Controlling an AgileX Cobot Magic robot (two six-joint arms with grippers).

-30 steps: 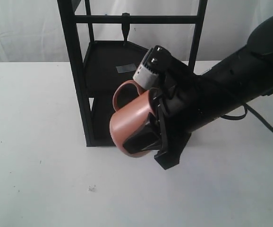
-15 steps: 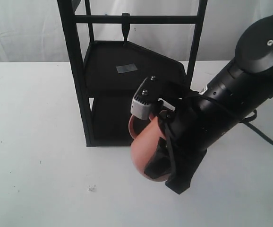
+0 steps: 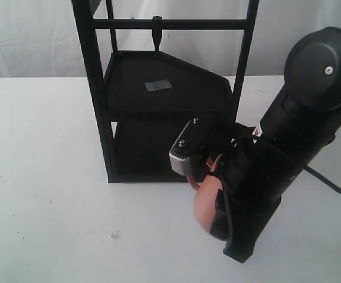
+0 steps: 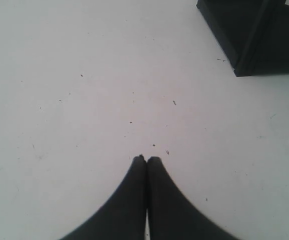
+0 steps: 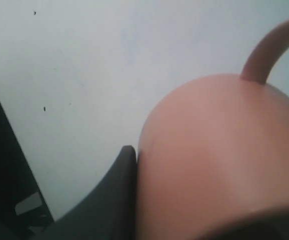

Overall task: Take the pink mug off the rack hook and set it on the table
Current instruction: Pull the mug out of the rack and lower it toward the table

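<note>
My right gripper is shut on the pink mug, which is held low over the white table just in front of the black rack's right side. In the right wrist view the mug fills the lower right of the frame, with a black finger pressed flat against its wall and its loop handle sticking out over the table; the other finger is hidden. The rack hook hangs bare from the top crossbar. My left gripper is shut on nothing above bare table.
The black two-shelf rack stands at the back centre, its upright post close behind my right arm. A corner of its base shows in the left wrist view. A small white crumb lies on the table.
My right arm has carried the mug down and to the right, away from the rack's shelves, toward the table's front. The left gripper's earlier state is not shown.
</note>
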